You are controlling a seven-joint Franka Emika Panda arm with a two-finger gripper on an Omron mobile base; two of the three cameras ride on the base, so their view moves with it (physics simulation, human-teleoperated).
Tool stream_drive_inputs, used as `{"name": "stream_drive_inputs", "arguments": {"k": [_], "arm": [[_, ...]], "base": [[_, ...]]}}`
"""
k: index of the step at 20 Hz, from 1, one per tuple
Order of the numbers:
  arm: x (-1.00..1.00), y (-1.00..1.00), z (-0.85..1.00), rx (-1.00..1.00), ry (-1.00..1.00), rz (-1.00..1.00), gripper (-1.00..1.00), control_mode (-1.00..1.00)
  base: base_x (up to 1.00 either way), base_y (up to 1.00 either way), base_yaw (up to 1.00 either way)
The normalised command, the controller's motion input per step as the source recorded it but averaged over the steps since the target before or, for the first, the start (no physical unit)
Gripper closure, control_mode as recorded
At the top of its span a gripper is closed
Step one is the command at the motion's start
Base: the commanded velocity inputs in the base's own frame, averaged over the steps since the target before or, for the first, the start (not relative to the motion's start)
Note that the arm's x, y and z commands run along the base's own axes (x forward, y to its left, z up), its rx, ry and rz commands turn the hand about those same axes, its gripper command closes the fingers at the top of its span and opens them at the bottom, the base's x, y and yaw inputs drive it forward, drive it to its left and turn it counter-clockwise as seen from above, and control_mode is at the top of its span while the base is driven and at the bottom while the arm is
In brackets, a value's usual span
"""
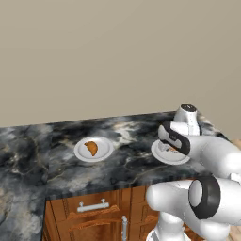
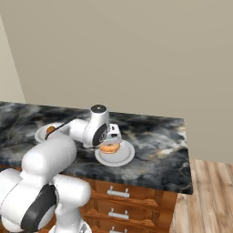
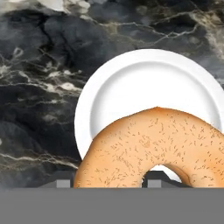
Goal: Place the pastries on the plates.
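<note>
Your tool [image 2: 110, 144] grips the doughnut [image 2: 109, 148] just above the plate [image 2: 123, 157] near the counter's [image 2: 159, 150] front edge. The croissant [image 1: 91, 148] lies on the other plate [image 1: 104, 151], well apart along that edge.

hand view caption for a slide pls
Doughnut held at the gripper above a white plate on the dark marble counter.

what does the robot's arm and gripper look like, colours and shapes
The arm is built of glossy white, rounded, tube-like segments linked by dark grey to black joint bands, with a black round cap on the wrist end. No loose cables or lettering are visible. The gripper shows as two small dark grey, blocky finger tips in the hand view.
</note>
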Motion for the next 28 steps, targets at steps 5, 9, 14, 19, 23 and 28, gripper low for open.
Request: {"name": "stream_drive_inputs", "arguments": {"k": [5, 9, 14, 19, 23, 28], "arm": [[0.2, -0.05, -0.32, 0.0, 0.06, 0.0, 1.0, -1.0], [0.23, -0.14, -0.43, 0.0, 0.0, 0.0, 1.0, -1.0], [0.21, -0.13, -0.45, 0.0, 0.0, 0.0, 1.0, -1.0], [0.27, -0.06, -0.28, 0.0, 0.0, 0.0, 1.0, -1.0], [0.23, 0.0, -0.22, 0.0, 0.0, 0.0, 1.0, -1.0], [0.22, 0.0, -0.19, 0.0, 0.0, 0.0, 1.0, -1.0]], "base": [[0.0, 0.0, 0.0], [0.0, 0.0, 0.0], [0.0, 0.0, 0.0], [0.0, 0.0, 0.0], [0.0, 0.0, 0.0], [0.0, 0.0, 0.0]]}}
